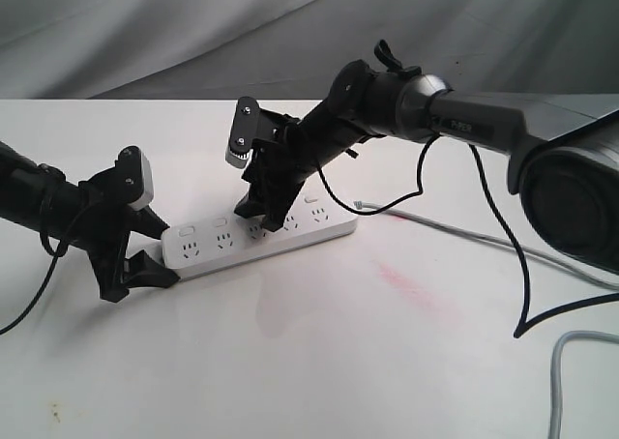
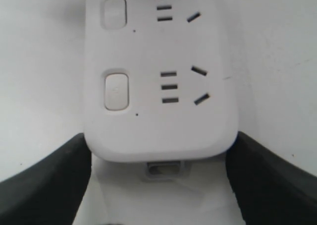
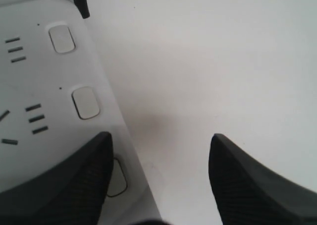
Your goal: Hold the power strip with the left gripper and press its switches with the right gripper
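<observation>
The power strip (image 1: pixel 208 246) is seen lying flat on the white table (image 1: pixel 290 362), sockets up, with its grey cord (image 1: pixel 455 228) trailing away from the end on the right arm's side. The opposite end is straddled by the left gripper (image 1: pixel 164 255). In the left wrist view its two black fingers (image 2: pixel 54 185) are set against the strip's long sides just at the rounded corners, so the strip is judged to be clamped across its width.

Over the middle of the bar the right gripper (image 1: pixel 261 217) is pointed down, jaws partly open, nothing held. In the right wrist view one finger (image 3: pixel 74 185) is laid over the strip and partly covers one of the switches (image 3: pixel 85 102), while the other hangs over bare table. Whether that switch is actually touched cannot be told.

The strip is judged to be a stiff, light plastic bar with a smooth, glossy shell, so it can be expected to skid, or to swing about the held end, when pushed. It is best taken across its flat sides near an end, clear of the buttons. A short, straight downward push with one fingertip is called for on each small rocker. A sideways push could twist the bar in the clamp.
</observation>
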Available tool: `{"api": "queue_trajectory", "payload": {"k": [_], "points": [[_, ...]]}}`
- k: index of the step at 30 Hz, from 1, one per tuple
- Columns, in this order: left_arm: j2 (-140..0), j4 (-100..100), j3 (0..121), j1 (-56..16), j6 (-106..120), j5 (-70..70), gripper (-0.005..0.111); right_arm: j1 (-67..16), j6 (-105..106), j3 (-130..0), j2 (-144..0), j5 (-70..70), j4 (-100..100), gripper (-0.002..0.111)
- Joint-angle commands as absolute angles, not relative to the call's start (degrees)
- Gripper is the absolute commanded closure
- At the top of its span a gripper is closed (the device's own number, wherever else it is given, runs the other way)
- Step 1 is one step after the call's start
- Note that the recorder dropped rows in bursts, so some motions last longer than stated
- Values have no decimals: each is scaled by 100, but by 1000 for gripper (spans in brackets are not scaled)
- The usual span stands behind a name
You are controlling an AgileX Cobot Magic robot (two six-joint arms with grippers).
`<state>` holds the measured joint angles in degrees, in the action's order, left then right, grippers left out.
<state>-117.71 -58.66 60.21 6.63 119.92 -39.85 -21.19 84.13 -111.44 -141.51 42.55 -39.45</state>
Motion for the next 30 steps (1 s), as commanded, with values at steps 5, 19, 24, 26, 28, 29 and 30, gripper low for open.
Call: {"api": "queue_trajectory", "payload": {"k": [5, 19, 24, 26, 28, 29, 30], "points": [[-11761, -5790, 6029, 643, 11996, -3891, 47, -2050, 8519, -10868, -14466, 4393, -3199, 54], [-11761, -5790, 6029, 643, 11996, -3891, 47, -1999, 8507, -10840, -14425, 4470, -3322, 54], [-11761, -5790, 6029, 643, 11996, -3891, 47, -2029, 8507, -10840, -14002, 4432, -3556, 54], [-11761, -5790, 6029, 643, 11996, -3891, 47, -2060, 8507, -10840, -13805, 4433, -3556, 54], [-11761, -5790, 6029, 643, 11996, -3891, 47, -2060, 8507, -10840, -13601, 4433, -3556, 54], [-11761, -5790, 6029, 643, 11996, -3891, 47, -2060, 8470, -10840, -13537, 4433, -3488, 54], [-11761, -5790, 6029, 643, 11996, -3891, 47, -2060, 8408, -10840, -13467, 4433, -3388, 54]]}}
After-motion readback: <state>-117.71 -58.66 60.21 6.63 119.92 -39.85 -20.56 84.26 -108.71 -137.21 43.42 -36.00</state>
